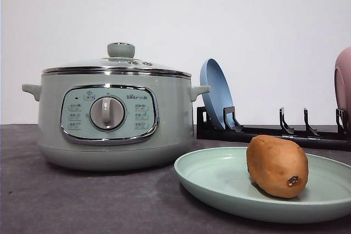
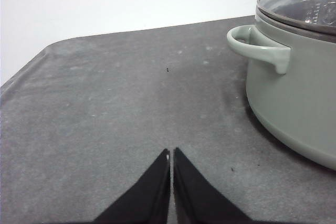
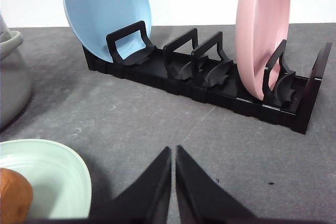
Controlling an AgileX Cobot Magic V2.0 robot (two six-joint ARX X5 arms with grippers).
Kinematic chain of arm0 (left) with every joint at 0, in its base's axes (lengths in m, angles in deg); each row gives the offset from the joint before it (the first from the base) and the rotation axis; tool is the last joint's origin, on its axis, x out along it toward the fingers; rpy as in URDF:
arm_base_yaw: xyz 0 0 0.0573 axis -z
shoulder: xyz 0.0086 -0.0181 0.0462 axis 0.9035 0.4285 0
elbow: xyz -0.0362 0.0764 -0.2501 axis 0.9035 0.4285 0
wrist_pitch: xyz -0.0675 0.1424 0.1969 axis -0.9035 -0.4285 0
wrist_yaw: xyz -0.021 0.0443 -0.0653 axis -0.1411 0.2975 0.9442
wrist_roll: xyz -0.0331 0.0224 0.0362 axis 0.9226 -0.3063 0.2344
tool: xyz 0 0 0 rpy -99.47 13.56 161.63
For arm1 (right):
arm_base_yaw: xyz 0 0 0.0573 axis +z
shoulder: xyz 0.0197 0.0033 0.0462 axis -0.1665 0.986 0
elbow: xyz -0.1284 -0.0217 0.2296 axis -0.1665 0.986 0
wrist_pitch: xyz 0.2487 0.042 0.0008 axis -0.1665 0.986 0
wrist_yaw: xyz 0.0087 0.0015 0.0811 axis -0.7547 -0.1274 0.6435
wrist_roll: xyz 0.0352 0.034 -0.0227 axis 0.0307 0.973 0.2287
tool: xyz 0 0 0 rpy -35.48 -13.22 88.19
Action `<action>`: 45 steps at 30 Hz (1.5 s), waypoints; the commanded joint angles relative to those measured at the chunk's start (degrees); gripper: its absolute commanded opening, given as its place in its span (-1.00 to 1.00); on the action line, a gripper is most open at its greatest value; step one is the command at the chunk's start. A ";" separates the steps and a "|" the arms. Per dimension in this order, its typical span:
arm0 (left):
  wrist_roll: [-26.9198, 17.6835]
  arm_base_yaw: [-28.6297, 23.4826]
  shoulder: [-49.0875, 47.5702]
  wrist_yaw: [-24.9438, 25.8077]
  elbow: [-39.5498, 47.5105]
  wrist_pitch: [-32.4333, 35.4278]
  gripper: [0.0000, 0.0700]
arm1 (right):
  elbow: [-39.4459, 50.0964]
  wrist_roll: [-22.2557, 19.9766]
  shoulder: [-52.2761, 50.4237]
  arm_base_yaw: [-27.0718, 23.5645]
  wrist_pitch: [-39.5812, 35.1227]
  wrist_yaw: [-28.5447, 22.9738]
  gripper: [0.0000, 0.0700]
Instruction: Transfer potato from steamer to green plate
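Orange-brown and smooth-skinned, the oval potato (image 1: pixel 277 166) lies inside the wide, shallow, pale mint-green plate (image 1: pixel 219 179), resting on the plate's floor with its small dark spot turned toward the front camera. We judge the transfer itself done: the tuber is out of the pot and on its target.

The large round sage-green steamer (image 1: pixel 109 116) stands on the dark grey bench (image 1: pixel 82 201) with its knobbed glass lid seated, so nothing seems left to lift out or close.

Our left pincer (image 2: pixel 171 153) has its two black tips pressed together with nothing between them, hovering over bare bench; the steamer's side handle (image 2: pixel 260 48) lies ahead of it and off to one side, well apart. Our right pincer (image 3: pixel 173 150) is likewise closed to a slit and empty. The green plate's rim and an edge of the potato sit just beside it, off to one side, not touching its tips. Ahead of it stands the black slotted plastic dish rack (image 3: pixel 210 82), holding an upright round blue plate (image 3: pixel 105 9) at one end and an upright round pink dish (image 3: pixel 262 30) near the other, both clear of the pincer.

What remains, as far as we can judge, is at most parking the arms.
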 commanded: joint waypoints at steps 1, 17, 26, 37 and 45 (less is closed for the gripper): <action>-0.07 -0.11 -0.13 -0.04 1.16 -0.28 -1.00 | 0.24 -0.24 -0.15 0.02 -0.13 -0.02 -1.00; -0.07 -0.11 -0.13 -0.04 1.16 -0.28 -1.00 | 0.24 -0.23 -0.15 0.02 -0.13 -0.02 -1.00; -0.07 -0.11 -0.13 -0.04 1.16 -0.28 -1.00 | 0.24 -0.22 -0.15 0.02 -0.13 -0.02 -1.00; -0.07 -0.11 -0.13 -0.04 1.16 -0.28 -1.00 | 0.24 -0.24 -0.15 0.02 -0.13 -0.02 -1.00; -0.07 -0.11 -0.13 -0.04 1.16 -0.28 -1.00 | 0.24 -0.23 -0.15 0.02 -0.13 -0.02 -1.00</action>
